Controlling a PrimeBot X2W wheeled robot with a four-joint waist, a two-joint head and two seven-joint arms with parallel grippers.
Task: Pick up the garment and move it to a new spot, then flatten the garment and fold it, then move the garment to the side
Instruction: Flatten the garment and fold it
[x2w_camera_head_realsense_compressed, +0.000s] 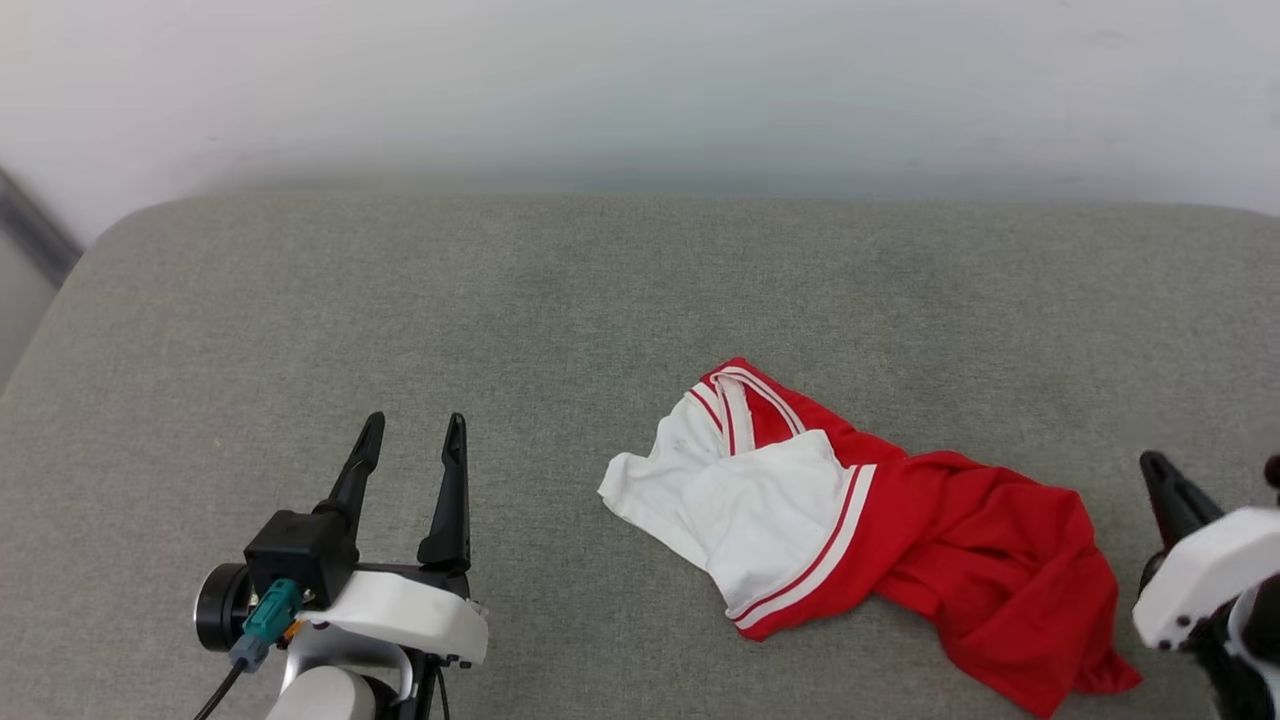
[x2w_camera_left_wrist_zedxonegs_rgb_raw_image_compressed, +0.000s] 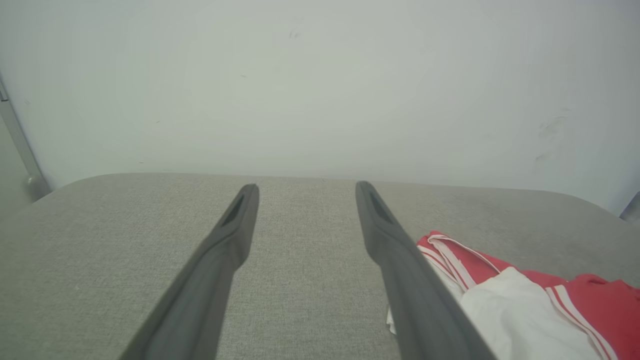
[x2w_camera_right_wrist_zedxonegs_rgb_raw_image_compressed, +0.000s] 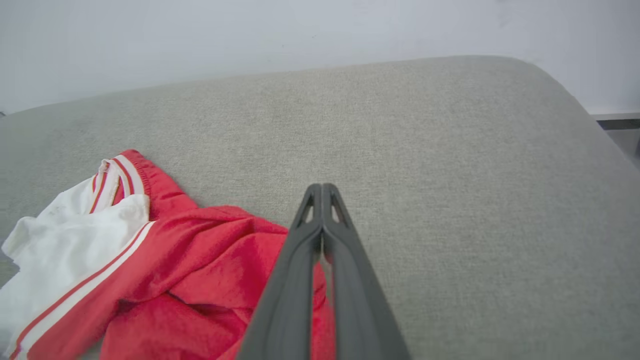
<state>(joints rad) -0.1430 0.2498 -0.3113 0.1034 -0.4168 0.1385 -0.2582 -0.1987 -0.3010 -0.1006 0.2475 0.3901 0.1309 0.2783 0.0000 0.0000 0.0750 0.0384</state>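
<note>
A grey upholstered surface (x2w_camera_head_realsense_compressed: 600, 300) with a woven texture and rounded far corners spans the head view. Its back edge meets a plain white wall (x2w_camera_head_realsense_compressed: 640, 80) that carries a few faint scuffs. At the far left a dark upright strip (x2w_camera_head_realsense_compressed: 35, 235) runs down the wall beside the cushion's corner.

One garment (x2w_camera_head_realsense_compressed: 900, 540) lies on the surface, a red jersey-style T-shirt, crumpled, right of the middle and toward the near edge. Its white sleeve cloth and red-and-white striped trim are bunched at its left end, and the red body trails off to the right.

There are two grippers, each with two long dark fingers. The left gripper (x2w_camera_head_realsense_compressed: 412, 430) hangs over bare fabric to the left of the garment and apart from it, its fingers spread wide with nothing between them. The right gripper (x2w_camera_right_wrist_zedxonegs_rgb_raw_image_compressed: 322, 189) sits at the garment's right end with its fingers pressed together tip to tip, the tips over bare cushion just past the red cloth. No cloth shows between the tips, and whether the fingers touch the cloth cannot be told
</note>
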